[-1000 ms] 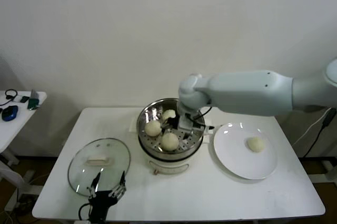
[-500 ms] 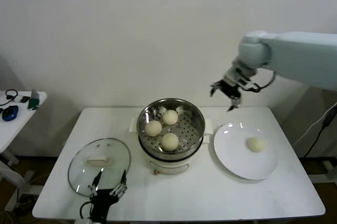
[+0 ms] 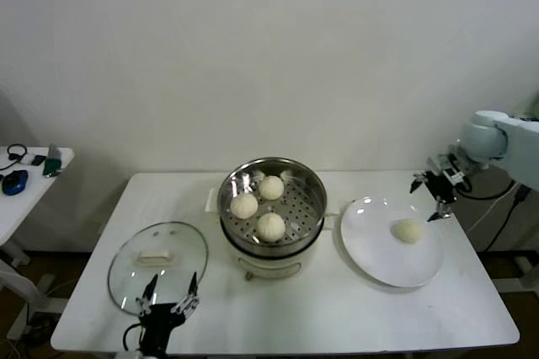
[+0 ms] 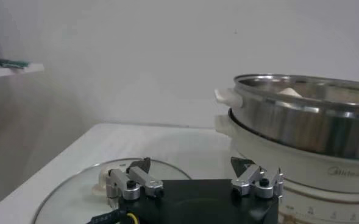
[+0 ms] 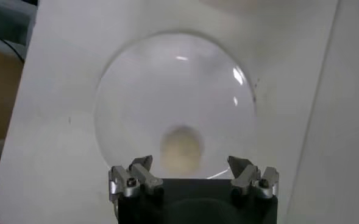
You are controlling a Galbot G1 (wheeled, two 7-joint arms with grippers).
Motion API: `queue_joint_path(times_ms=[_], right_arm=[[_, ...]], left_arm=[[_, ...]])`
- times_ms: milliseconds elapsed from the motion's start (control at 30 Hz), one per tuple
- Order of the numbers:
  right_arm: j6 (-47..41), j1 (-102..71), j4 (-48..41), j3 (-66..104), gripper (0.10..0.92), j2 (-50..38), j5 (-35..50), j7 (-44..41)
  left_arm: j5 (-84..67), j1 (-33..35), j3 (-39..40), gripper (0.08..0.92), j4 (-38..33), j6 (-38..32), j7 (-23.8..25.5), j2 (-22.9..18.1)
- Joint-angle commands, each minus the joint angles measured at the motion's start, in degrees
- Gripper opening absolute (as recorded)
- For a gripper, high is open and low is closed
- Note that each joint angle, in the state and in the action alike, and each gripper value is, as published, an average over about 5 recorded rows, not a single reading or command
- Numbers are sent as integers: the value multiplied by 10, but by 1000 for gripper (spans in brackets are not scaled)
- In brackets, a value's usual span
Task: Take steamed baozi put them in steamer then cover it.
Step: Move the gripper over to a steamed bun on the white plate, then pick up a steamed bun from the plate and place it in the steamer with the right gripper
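"Midea" on steamer (image 4: pixel 325 131) base; L gripper (image 4: pixel 194 181), R gripper (image 5: pixel 193 179) fingers spread, empty.

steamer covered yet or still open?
Open. The steamer shows three baozi on its perforated tray, and the cover lies flat on the table to its left.
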Motion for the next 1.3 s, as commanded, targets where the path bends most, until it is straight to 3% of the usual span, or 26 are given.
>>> queue_joint_path(times_ms=[33, 367, 633, 900, 1100, 1300], right_arm=[[-1, -205, -154, 167, 823, 28, -69, 2], [20, -254, -242, 223, 823, 113, -80, 6], [20, -262, -256, 227, 823, 130, -83, 1], [15, -269, -254, 240, 818, 132, -88, 4], [10, -253, -236, 236, 732, 124, -82, 1], [-14, -122, -151, 116, 681, 86, 2, -6]], left_arm=[[2, 1, -1, 823, 4, 0, 0, -2], [9, 3, -1, 823, 7, 1, -1, -4], [13, 6, 0, 823, 6, 0, -1, -6], [13, 7, 0, 823, 4, 0, -1, -6], [12, 8, -1, 823, 2, 0, -1, -6], [10, 10, -1, 823, -1, 0, -2, -5]])
